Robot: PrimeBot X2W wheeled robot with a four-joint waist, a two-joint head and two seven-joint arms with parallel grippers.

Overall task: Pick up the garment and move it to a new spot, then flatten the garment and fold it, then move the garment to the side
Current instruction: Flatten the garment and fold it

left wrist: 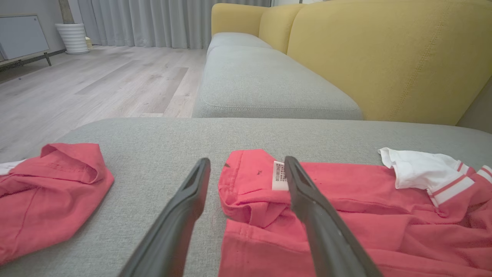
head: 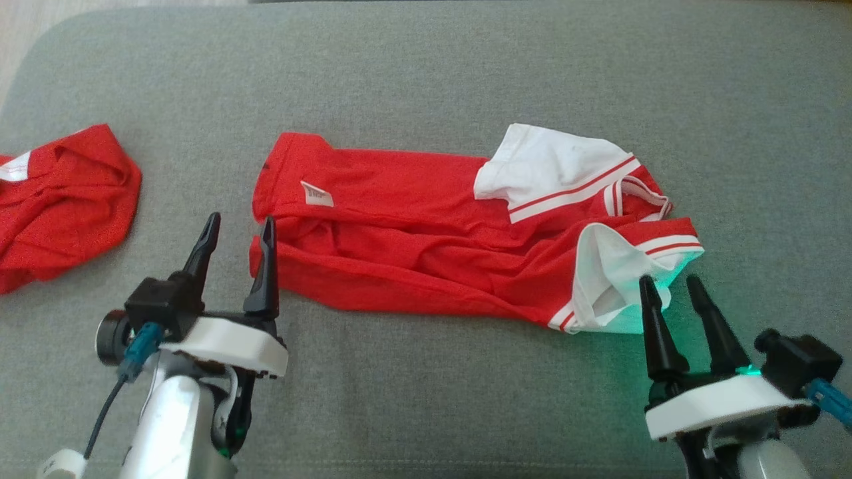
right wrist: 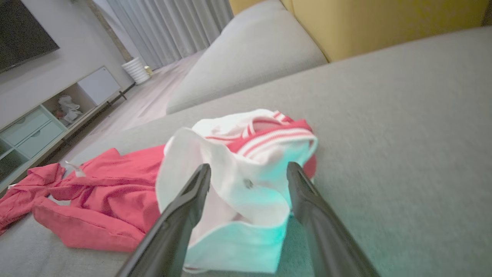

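The garment (head: 413, 226) is a red shirt with white, red-striped sleeves, lying stretched out and creased across the grey cushion (head: 426, 66). My left gripper (head: 240, 219) stands open at its left end, fingers on either side of the hem corner with the white label (left wrist: 280, 176). The red cloth (left wrist: 346, 215) runs off to the right in the left wrist view. My right gripper (head: 669, 281) is open just in front of the white sleeve (head: 609, 279) at the right end. That sleeve (right wrist: 230, 169) lies loose between its fingers (right wrist: 180, 215), lit green, and is not pinched.
A second red garment (head: 60, 199) lies crumpled at the cushion's left edge. The yellow sofa back (left wrist: 384, 57) and another grey seat cushion (left wrist: 261, 84) lie beyond. Wooden floor (left wrist: 96, 84) and a low cabinet (right wrist: 38, 123) are off to the left.
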